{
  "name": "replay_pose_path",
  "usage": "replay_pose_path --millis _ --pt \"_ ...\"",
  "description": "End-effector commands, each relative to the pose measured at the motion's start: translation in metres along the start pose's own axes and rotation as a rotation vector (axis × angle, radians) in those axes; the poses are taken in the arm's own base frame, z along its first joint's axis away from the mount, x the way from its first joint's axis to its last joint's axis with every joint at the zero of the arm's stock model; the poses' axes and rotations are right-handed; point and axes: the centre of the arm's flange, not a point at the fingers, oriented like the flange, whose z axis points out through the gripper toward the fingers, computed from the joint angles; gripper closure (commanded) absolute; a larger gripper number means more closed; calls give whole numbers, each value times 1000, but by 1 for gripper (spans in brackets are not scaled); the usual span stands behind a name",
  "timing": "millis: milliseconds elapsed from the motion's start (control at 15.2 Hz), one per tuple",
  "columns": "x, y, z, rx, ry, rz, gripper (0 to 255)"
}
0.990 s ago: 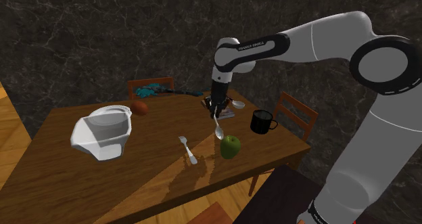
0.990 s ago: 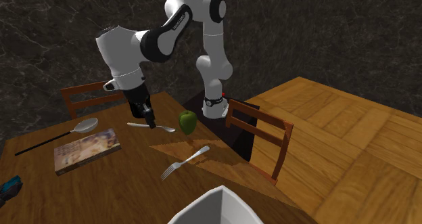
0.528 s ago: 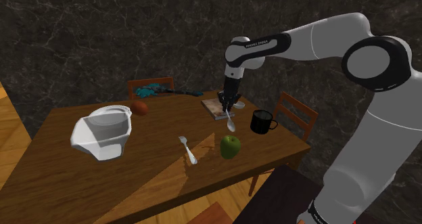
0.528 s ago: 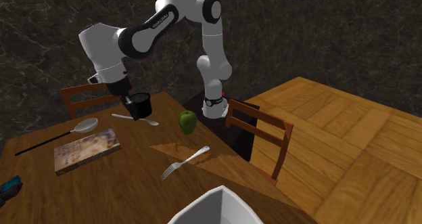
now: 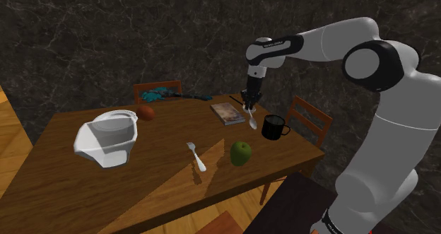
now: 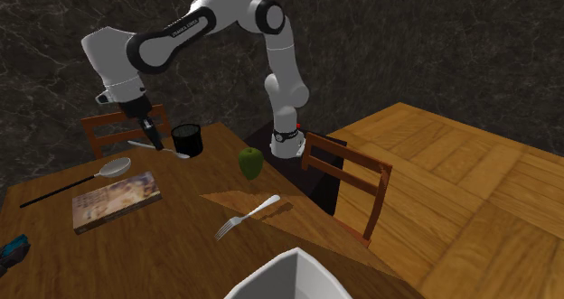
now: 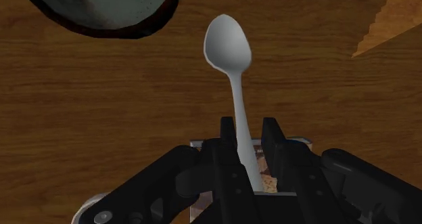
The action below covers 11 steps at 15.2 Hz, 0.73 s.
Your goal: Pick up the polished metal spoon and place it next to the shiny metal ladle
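Wooden table [image 5: 141, 176], dark wall behind. We see gripper [image 7: 250, 125] clamped on spoon [image 7: 228, 43], held over table beside mug [image 6: 188, 140], near ladle [image 6: 114, 167].

The one bit of writing I can spot is a short line of white lettering [image 5: 272, 44] on the dark sleeve of the arm [image 5: 332, 42], close to its wrist end. It is too small for me to read, in the second exterior view as well. The book [image 5: 227, 112] on the table [image 5: 141, 186] has a printed picture cover, its title illegible.
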Motion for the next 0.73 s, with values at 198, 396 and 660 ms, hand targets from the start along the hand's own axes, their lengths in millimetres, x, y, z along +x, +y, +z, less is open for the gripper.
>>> replay_pose_path --millis 198,396,660 --pt "25 62 -12 0 0 -1 255" --pt "39 98 -19 0 0 -1 255" --pt "57 146 -29 0 0 -1 255"
